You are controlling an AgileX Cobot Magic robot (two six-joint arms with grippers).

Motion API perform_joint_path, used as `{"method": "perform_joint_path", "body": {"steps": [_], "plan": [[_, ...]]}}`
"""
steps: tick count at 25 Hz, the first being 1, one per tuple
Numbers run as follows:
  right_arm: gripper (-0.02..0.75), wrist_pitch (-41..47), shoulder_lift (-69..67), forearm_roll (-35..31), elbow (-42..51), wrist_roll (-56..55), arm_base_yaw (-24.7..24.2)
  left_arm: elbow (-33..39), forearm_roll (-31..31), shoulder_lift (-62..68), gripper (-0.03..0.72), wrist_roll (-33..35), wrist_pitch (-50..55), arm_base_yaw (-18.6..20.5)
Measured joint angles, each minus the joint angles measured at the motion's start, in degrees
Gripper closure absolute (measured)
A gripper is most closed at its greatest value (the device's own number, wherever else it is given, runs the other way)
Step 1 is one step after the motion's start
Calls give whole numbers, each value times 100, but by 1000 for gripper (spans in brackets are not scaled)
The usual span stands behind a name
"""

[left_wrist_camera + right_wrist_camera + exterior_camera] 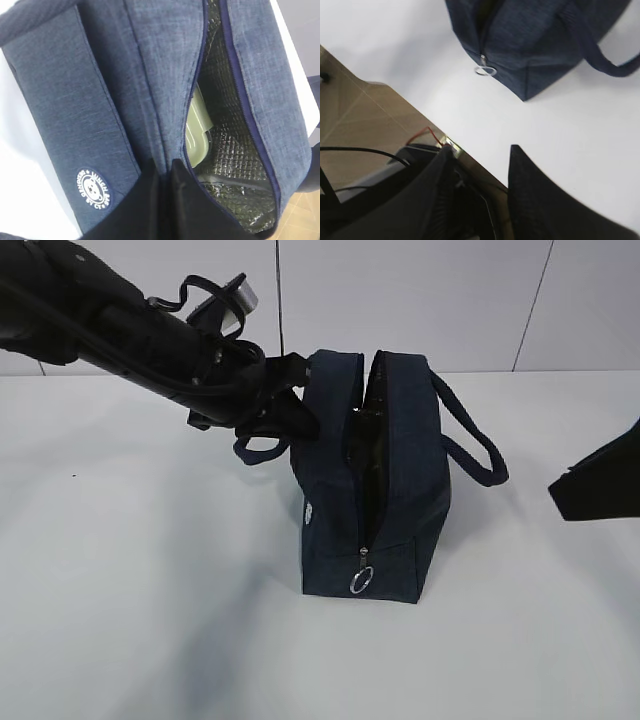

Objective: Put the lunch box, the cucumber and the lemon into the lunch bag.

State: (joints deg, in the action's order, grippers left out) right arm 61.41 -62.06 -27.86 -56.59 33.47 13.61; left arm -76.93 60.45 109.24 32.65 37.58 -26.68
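Note:
The dark navy lunch bag (400,490) stands upright in the middle of the white table with its top unzipped. My left gripper (295,400) is shut on the bag's left wall at the rim and holds the mouth apart. In the left wrist view, the jaws (167,167) pinch that fabric edge of the bag (75,100). Inside, the pale green lid of the lunch box (196,135) shows against the silvery lining. The cucumber and the lemon are not in view. My right gripper (481,150) hangs open and empty, away from the bag (545,40).
The zipper's metal ring pull (361,581) hangs low on the bag's near end. One loop handle (475,455) droops to the right, the other (262,448) under my left arm. The table's front edge (420,112) runs under my right gripper (600,485).

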Motion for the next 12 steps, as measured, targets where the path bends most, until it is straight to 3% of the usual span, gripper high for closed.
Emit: {"method": "perform_joint_path", "body": {"steps": [12], "plan": [[461, -918, 656, -1553, 1506, 924, 0, 0, -9, 0, 690, 0, 0, 0]]}}
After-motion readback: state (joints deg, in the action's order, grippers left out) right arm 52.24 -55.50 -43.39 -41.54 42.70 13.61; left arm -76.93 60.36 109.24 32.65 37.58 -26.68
